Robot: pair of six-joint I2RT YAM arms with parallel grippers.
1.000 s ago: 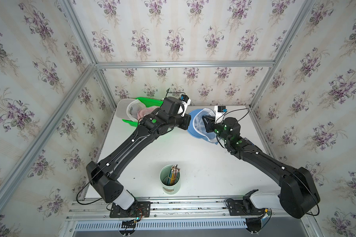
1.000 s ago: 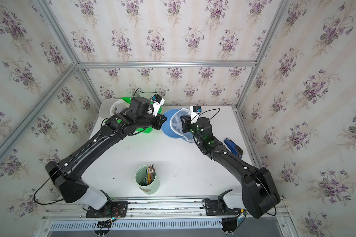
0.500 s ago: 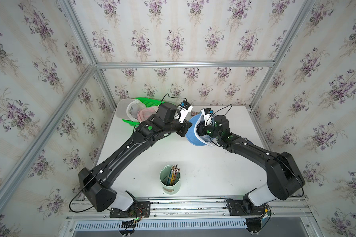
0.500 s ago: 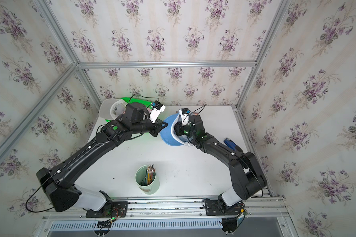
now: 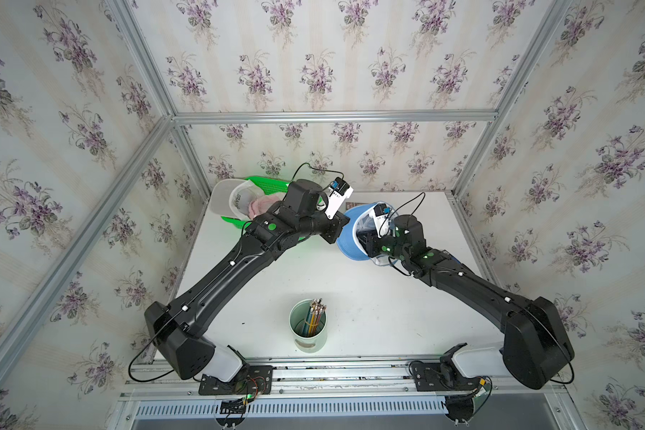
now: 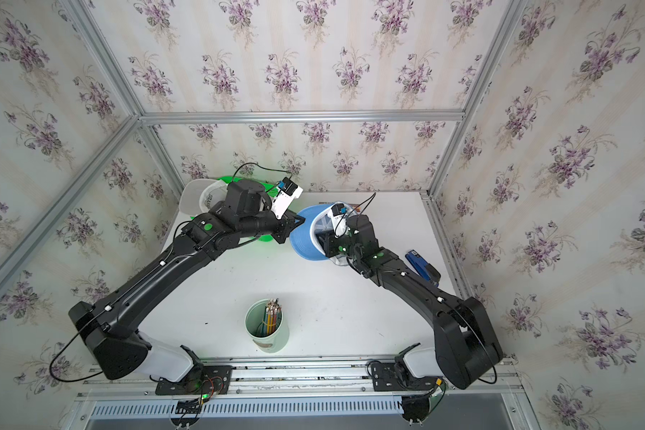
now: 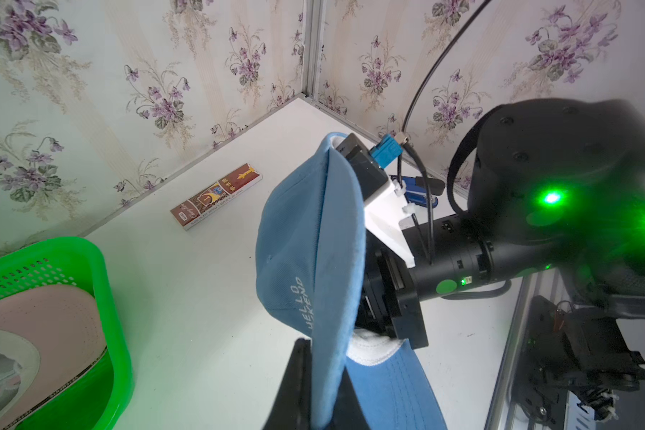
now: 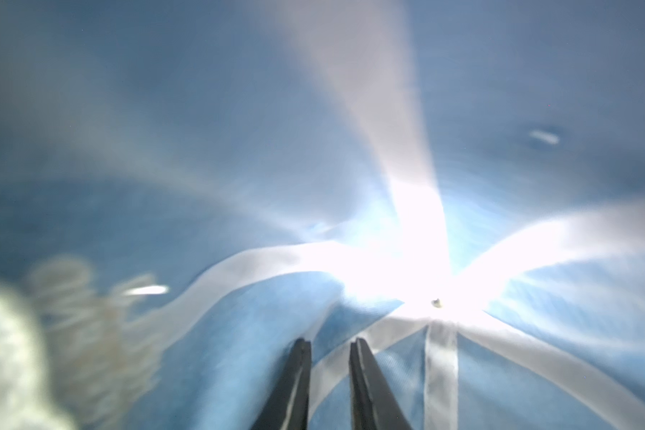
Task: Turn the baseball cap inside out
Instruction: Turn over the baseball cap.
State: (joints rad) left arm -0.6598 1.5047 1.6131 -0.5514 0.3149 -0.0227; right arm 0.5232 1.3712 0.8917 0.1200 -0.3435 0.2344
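Two claws share the cap [image 7: 306,253], which is up in the air over the table [image 5: 369,298]. Our left claw [image 7: 321,372] is clamped on the cap's edge. Our right claw [image 8: 329,346] is deep inside the cap, tips a little apart, near where the white tapes meet. If we push too hard, the edge may slip out of the left claw and the cap may fall. The tips could also snag a tape.
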